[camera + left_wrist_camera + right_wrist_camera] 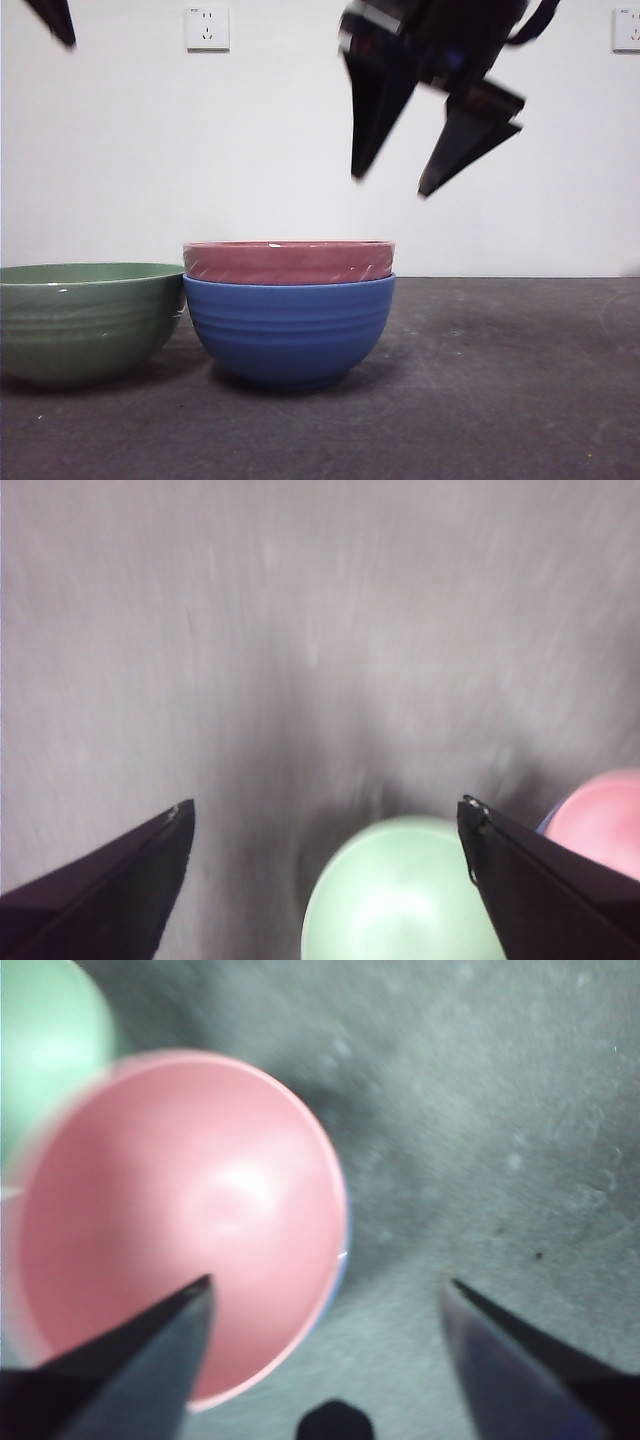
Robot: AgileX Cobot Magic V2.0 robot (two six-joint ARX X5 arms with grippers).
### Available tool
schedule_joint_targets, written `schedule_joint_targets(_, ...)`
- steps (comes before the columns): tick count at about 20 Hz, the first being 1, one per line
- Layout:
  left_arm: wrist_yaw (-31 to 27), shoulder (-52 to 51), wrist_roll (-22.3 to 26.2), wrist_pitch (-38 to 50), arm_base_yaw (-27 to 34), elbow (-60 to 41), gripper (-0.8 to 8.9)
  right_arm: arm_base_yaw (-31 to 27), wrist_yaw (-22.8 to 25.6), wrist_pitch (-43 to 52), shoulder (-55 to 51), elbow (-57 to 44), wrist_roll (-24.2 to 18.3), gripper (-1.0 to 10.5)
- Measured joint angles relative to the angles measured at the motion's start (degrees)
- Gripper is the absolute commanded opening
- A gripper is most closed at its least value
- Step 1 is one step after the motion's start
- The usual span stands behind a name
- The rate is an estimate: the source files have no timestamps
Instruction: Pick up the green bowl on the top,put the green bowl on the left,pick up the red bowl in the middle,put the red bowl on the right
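Observation:
The green bowl [85,320] stands alone on the table at the left, next to the stack; it also shows in the left wrist view [400,895] and the right wrist view [45,1035]. The red bowl [288,262] sits nested in the blue bowl [290,330] in the middle; it also shows in the right wrist view [185,1220] and the left wrist view [600,815]. My right gripper [395,185] hangs open and empty above the stack's right side [325,1295]. My left gripper [325,815] is open and empty, high above the table, a black tip at the top left [55,20].
The dark grey table [500,380] stretches bare to the right of the stack. A white wall with two sockets [207,28] stands behind.

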Motion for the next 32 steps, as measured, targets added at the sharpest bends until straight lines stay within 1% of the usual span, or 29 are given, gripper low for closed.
schedule_joint_targets(1, 0.0, -1.4, -0.1, 0.0, 0.0, 0.6, 4.4, 0.4, 0.8, 0.0, 1.9, 0.0, -0.5, 2.8)
schedule_joint_targets(4, 2.0, -3.6, -0.1, 0.0, 0.0, 1.9, 4.4, 0.9, 0.7, 1.9, 6.1, 0.0, -1.2, 2.7)
schedule_joint_targets(6, 2.6, -3.6, -0.2, -0.6, 0.0, 1.9, 4.4, 0.9, 0.7, 2.5, 7.6, 0.0, -1.3, 1.6)
schedule_joint_targets(8, 2.6, -3.4, -0.5, -1.1, -0.1, 1.9, 4.4, 0.8, 0.8, 2.7, 8.7, 0.0, -1.3, 0.8)
schedule_joint_targets(10, 2.6, -3.4, -0.7, -1.1, -0.1, 1.9, 4.4, 0.9, 0.8, 3.1, 9.1, 0.0, -1.3, 0.2)
schedule_joint_targets(12, 2.6, -3.4, -0.7, -1.1, -0.1, 1.9, 4.4, 1.1, 0.9, 4.1, 9.0, 0.0, -1.3, -0.1)
schedule_joint_targets(18, 2.6, -3.2, -0.7, -1.1, -0.1, 1.9, 4.4, 1.2, 0.8, 3.6, 8.7, 2.2, -1.6, -0.1)
schedule_joint_targets(23, 2.6, -3.2, -0.7, -1.2, -0.1, 1.9, 4.4, 1.2, 0.8, -0.3, 7.8, 7.0, -1.6, -0.1)
schedule_joint_targets(26, 2.6, -3.2, -0.7, -1.0, -0.1, 1.9, 4.4, 1.0, 1.0, -3.4, 3.0, 7.1, -1.6, -0.1)
schedule_joint_targets(28, 2.6, -3.2, -0.8, -1.0, -0.1, 1.9, 4.4, -0.1, 1.4, -8.1, -2.1, 7.3, -1.6, -0.1)
schedule_joint_targets(30, 2.6, -3.2, -0.8, -1.0, -0.1, 1.9, 4.4, -2.2, 5.2, -14.7, -7.2, 7.5, -1.5, -0.1)
schedule_joint_targets(32, 2.6, -3.2, -0.8, -1.0, -0.1, 1.9, 4.4, -5.3, 11.3, -20.9, -11.0, 7.2, -1.0, -0.1)
